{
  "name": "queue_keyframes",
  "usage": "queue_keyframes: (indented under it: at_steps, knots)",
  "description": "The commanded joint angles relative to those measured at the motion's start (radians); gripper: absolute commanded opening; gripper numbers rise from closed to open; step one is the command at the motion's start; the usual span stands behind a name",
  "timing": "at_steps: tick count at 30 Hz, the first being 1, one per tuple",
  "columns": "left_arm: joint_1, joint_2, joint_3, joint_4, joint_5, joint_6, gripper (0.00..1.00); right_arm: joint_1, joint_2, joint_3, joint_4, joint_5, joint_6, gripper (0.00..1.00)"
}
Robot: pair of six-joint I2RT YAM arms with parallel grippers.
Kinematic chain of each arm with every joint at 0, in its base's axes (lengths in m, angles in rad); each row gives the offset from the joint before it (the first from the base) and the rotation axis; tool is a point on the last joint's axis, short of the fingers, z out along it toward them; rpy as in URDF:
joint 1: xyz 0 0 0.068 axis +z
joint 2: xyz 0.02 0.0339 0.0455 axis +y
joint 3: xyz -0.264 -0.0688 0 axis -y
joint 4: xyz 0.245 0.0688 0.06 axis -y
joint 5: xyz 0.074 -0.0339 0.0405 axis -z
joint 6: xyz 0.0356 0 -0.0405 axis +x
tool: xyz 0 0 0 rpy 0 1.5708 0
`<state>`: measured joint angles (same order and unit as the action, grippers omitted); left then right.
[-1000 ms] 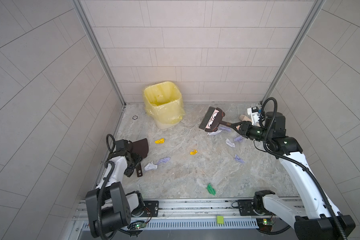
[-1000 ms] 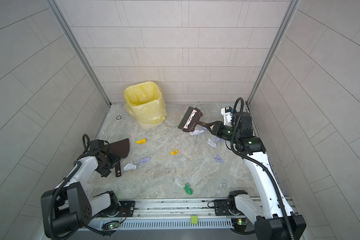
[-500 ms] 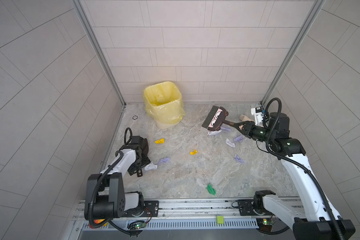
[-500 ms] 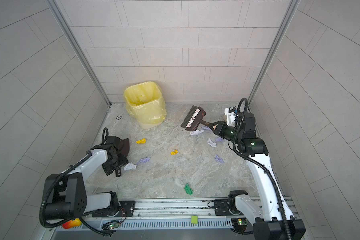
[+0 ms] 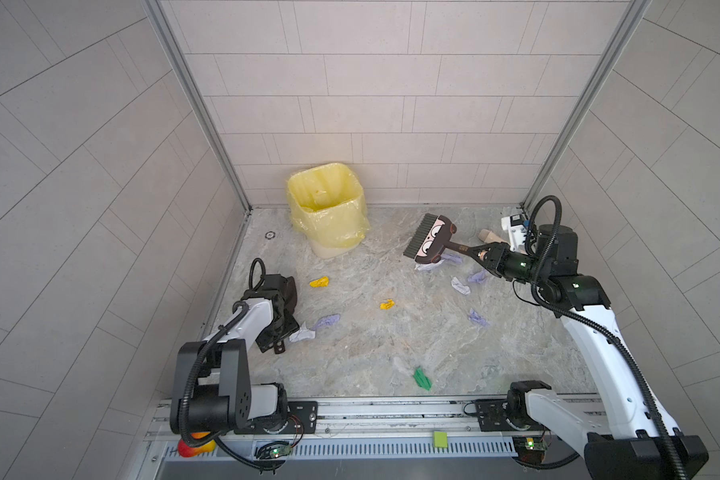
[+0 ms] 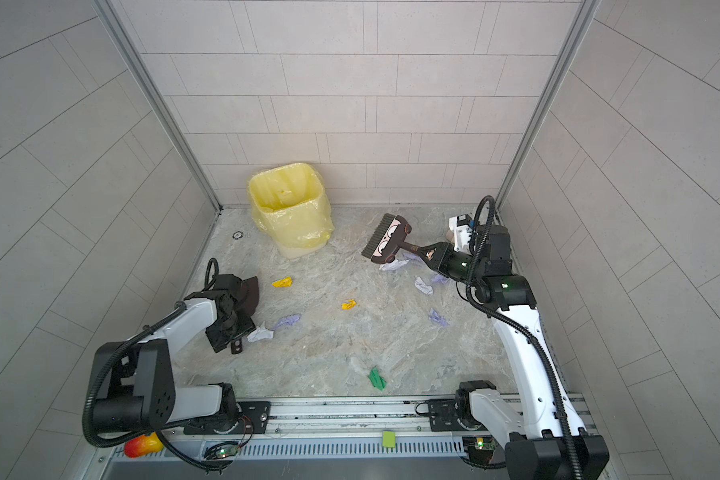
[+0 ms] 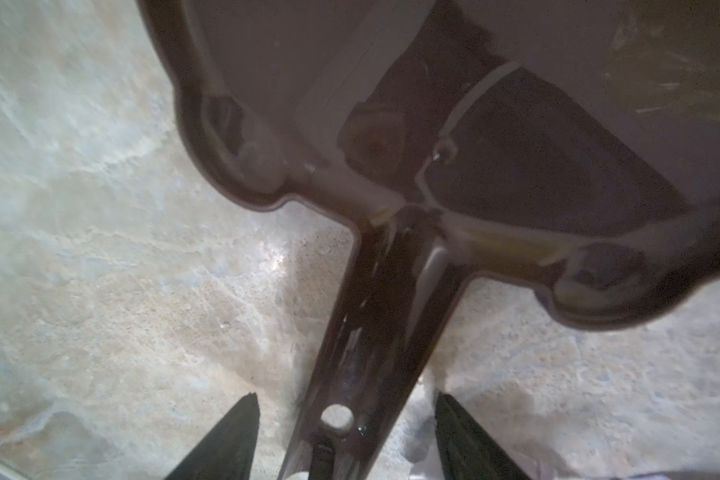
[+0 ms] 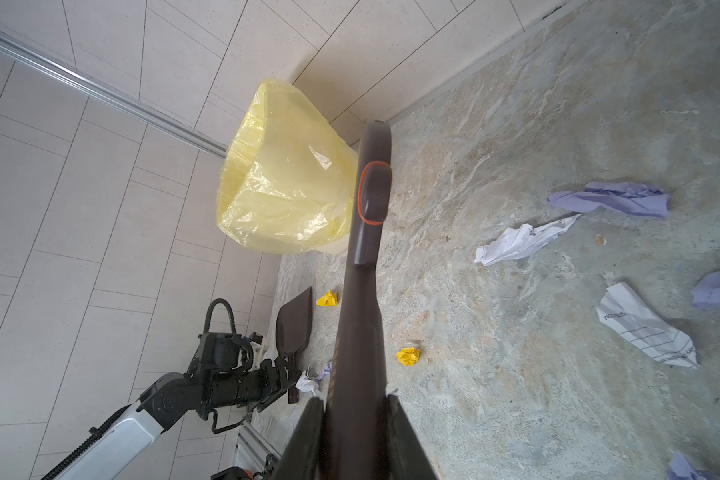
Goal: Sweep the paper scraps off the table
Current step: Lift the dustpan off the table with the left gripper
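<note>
A yellow-bagged bin (image 5: 329, 216) stood against the pale tiled back wall (image 5: 391, 104), while a red-yellow mango toy (image 6: 142, 445) and a green square (image 5: 440, 439) lay by the front rail (image 5: 371, 415).

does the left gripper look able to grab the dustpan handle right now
Probably yes: the left gripper is open with a finger on either side of the dustpan handle, and nothing else lies between them.

The left arm (image 5: 248, 322) and right arm (image 5: 595, 349) wore white shells between black joints, with ribbed black cables (image 5: 547, 208); the right hand (image 5: 485, 259) was black, a green light (image 5: 521, 264) behind it.
</note>
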<state>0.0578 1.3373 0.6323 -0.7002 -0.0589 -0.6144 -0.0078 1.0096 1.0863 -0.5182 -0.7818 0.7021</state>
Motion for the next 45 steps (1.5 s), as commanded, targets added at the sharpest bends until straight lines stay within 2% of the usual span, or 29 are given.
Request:
queue_keyframes:
  at_steps: [1,12,27,45]
  knots:
    - [-0.001,-0.006,-0.030,0.005,0.013,-0.031,0.68,-0.007,-0.011,0.041,0.028,-0.022,-0.018,0.00]
    - [-0.008,-0.064,-0.080,0.032,0.075,-0.064,0.50,-0.009,-0.026,0.027,0.020,-0.017,-0.016,0.00]
    - [-0.021,-0.061,-0.083,0.041,0.036,-0.050,0.38,-0.009,-0.027,0.034,0.013,-0.017,-0.013,0.00]
    - [-0.021,-0.103,-0.062,0.030,-0.012,-0.041,0.10,-0.009,-0.029,0.027,0.011,-0.009,-0.003,0.00]
